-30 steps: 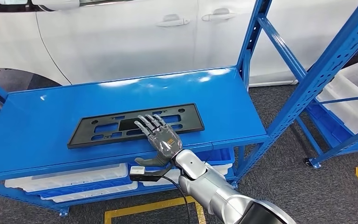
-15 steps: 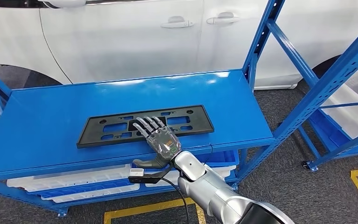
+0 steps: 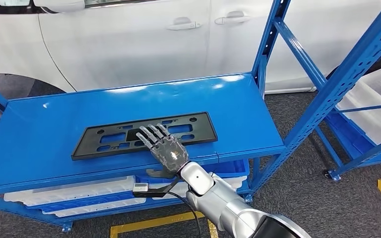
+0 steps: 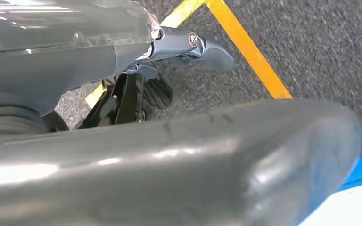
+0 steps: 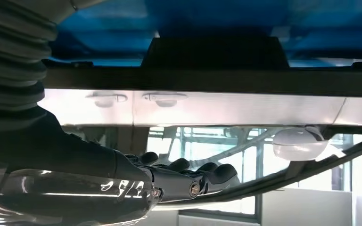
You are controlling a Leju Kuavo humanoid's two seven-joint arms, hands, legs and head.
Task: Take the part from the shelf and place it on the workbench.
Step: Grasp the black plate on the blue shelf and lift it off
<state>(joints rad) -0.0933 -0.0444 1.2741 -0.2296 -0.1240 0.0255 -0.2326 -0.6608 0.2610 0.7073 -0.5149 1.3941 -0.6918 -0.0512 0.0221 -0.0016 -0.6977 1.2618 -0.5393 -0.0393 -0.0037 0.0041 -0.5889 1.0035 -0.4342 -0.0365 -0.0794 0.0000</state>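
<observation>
A long black plastic part (image 3: 109,139) with cut-outs lies flat on the blue shelf (image 3: 44,124), near its front edge. My right hand (image 3: 164,148) is spread palm down over the middle of the part's near edge, holding nothing. Its thumb hangs in front of the shelf's lip. In the right wrist view the fingers (image 5: 188,181) stretch out with a gap between them and the dark part (image 5: 212,70). My left hand (image 4: 122,61) hangs by my side over the carpet, fingers extended and holding nothing.
White bins (image 3: 69,191) sit on the lower level under the shelf. A blue upright (image 3: 270,39) stands at the shelf's right end, and a second blue rack (image 3: 357,64) lies further right. A white car (image 3: 129,44) stands behind. Yellow floor tape (image 3: 154,220) runs below.
The camera swayed slightly and came back. My right hand has slid a little to the left along the part's near edge. The part has not moved.
</observation>
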